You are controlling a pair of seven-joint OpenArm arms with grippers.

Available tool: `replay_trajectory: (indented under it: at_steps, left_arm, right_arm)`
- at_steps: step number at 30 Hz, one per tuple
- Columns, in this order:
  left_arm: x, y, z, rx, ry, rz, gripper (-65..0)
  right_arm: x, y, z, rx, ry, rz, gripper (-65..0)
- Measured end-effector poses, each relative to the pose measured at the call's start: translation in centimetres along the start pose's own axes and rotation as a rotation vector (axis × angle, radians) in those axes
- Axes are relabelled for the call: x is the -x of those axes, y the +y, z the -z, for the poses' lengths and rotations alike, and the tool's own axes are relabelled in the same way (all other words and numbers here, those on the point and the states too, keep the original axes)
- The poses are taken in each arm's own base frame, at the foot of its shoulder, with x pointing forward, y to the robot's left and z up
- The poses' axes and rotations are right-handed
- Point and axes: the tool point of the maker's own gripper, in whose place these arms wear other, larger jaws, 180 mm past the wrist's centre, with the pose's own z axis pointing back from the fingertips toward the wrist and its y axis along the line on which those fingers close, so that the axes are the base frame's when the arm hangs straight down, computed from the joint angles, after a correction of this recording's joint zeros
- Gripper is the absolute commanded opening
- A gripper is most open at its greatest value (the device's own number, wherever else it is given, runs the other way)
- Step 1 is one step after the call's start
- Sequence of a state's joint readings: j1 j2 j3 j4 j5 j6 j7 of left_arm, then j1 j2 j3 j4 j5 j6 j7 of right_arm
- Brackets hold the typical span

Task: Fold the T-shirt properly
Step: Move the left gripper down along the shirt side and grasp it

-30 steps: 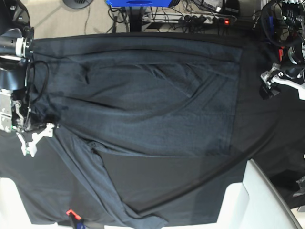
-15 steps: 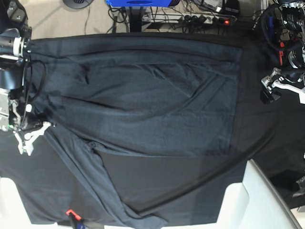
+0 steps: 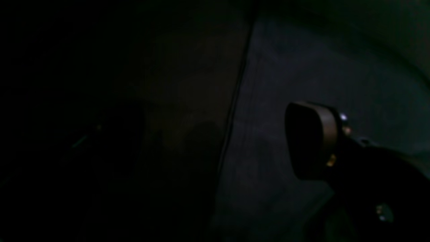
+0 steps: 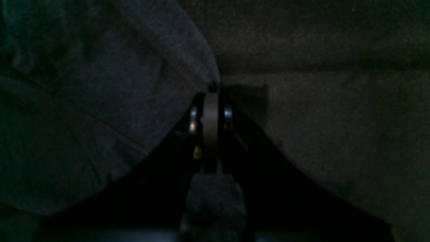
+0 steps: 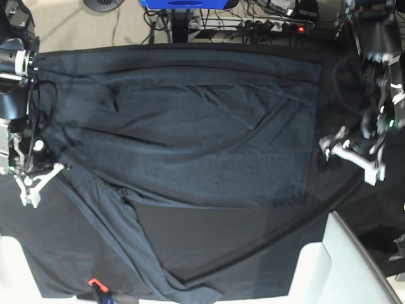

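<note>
T-shirt (image 5: 190,145) spread on tablecloth (image 5: 209,237). Right gripper (image 4: 211,88) pinches shirt edge. Left gripper (image 5: 326,151), open, newly moved to hem: 2-point fold likely imminent.

T-shirt (image 5: 190,139) shoulder edge hidden inside right hand (image 4: 211,88).
</note>
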State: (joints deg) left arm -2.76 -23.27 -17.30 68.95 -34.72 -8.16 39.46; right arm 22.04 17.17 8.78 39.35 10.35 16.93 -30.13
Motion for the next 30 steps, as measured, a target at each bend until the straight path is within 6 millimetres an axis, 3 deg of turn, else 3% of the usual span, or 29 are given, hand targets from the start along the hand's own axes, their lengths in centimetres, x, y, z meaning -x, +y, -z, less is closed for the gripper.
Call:
replay_trajectory:
  at_steps: [3,7,10,13,17,22,30]
  left_arm:
    - [-0.3,1.4,0.9,-0.037,0.022,-0.04,0.0]
    - [-1.3,1.0,1.8,-0.027,0.016,-0.075,0.0]
    - [-1.4,1.1,2.0,-0.034,0.023,-0.076,0.0]
    - [-2.0,-0.5,2.8,-0.015,0.046,-0.001,0.0]
    - [-2.9,-3.0,5.0,0.03,0.076,-0.011,0.0]
    - [-1.7,-2.0,7.0,0.008,0.126,0.009,0.0]
    - [0.0,-5.7,9.1,0.089,0.142,0.042,-0.8]
  right_arm:
    - [-0.3,0.1,0.0,-0.001,-0.016,0.0,-64.2]
    - [-0.8,-0.1,-0.2,0.002,-0.03,-0.002,-64.2]
    - [-2.2,0.0,-1.0,0.008,-0.078,-0.027,-64.2]
    - [-3.4,0.1,-1.4,0.007,-0.113,-0.035,-64.2]
    - [-2.7,0.0,-1.3,0.011,-0.095,-0.036,-64.2]
    - [-2.5,0.1,-1.3,0.009,-0.095,-0.034,-64.2]
    - [-2.7,0.0,-1.3,0.012,-0.097,-0.036,-64.2]
